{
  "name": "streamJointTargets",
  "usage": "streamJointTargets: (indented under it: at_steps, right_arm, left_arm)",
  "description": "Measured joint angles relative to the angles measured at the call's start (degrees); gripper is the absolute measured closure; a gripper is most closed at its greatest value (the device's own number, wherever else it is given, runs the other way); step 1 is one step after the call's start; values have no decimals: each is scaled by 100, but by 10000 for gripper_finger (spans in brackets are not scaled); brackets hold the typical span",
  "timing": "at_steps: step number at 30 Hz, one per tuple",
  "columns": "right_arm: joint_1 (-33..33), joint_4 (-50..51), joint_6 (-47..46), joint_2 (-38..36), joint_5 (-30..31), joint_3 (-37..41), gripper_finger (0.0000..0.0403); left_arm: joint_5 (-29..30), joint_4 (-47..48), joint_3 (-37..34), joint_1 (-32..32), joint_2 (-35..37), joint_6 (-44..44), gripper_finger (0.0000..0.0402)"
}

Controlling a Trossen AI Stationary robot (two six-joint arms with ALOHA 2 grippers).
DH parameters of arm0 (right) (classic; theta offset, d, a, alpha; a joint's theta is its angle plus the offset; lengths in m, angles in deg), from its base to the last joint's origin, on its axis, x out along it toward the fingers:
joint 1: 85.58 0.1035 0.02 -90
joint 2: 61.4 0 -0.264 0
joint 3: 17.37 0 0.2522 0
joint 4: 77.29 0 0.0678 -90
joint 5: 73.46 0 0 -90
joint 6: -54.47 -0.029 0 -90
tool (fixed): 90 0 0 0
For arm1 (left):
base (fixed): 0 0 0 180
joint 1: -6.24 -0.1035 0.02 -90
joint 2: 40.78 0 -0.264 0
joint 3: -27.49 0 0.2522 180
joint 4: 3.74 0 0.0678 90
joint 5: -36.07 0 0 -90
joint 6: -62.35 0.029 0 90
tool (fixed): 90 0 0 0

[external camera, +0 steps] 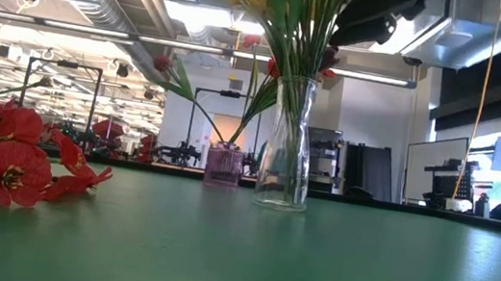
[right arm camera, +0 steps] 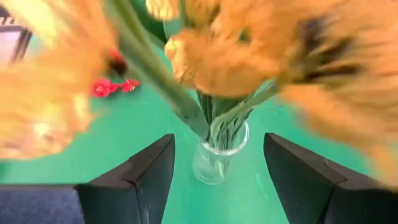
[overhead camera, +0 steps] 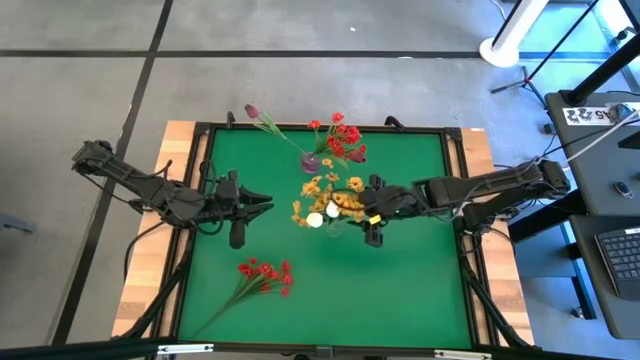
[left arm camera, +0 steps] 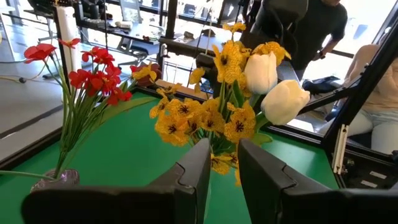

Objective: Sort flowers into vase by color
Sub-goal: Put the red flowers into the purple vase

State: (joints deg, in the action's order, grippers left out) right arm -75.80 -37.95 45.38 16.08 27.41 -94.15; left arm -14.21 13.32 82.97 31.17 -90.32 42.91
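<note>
A clear glass vase (overhead camera: 335,226) (external camera: 286,150) stands mid-table and holds yellow-orange flowers (overhead camera: 335,195) (left arm camera: 205,115) and white tulip buds (overhead camera: 316,219) (left arm camera: 273,87). A small purple vase (overhead camera: 310,161) (external camera: 223,166) behind it holds red flowers (overhead camera: 345,138) (left arm camera: 93,78) and a dark maroon bud (overhead camera: 252,111). One red bunch (overhead camera: 264,274) (external camera: 14,168) lies flat on the mat near the front. My right gripper (overhead camera: 362,208) (right arm camera: 217,168) is open, high among the yellow blooms, above the clear vase's mouth (right arm camera: 227,134). My left gripper (overhead camera: 268,205) (left arm camera: 225,168) hovers left of the clear vase, open only a little.
The green mat (overhead camera: 400,290) is framed by a black rim (overhead camera: 320,127) on a wooden table. Bare mat shows at the front right and between the lying red bunch and the vases. A person (left arm camera: 298,31) stands beyond the right edge, among room equipment.
</note>
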Motion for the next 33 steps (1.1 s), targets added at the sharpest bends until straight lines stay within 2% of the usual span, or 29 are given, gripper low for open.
streamJointTargets:
  at_steps: [7,11,13,19,22,29,33]
  right_arm:
    - [0,244,-116,-313,-31,0,157]
    - [3,500,-184,-706,-489,0,157]
    - [112,703,-308,-960,-482,0,157]
    - [730,1462,-705,-1784,454,2,157]
    - [1142,1645,-901,-2102,1038,-2,157]
    - [1952,1841,-1048,-2573,2214,0,157]
    - [2231,1824,-1042,-2824,2944,2,157]
  left_arm:
    - [1,25,-1,0,0,-15,324]
    - [-16,45,1,0,0,-239,324]
    - [-43,106,1,0,0,-269,324]
    - [-49,166,1,2,0,-380,324]
    - [-393,554,1,1,2,-704,324]
    - [-968,2671,1,425,-109,-2507,323]
    - [-1535,3186,1,802,-439,-3471,323]
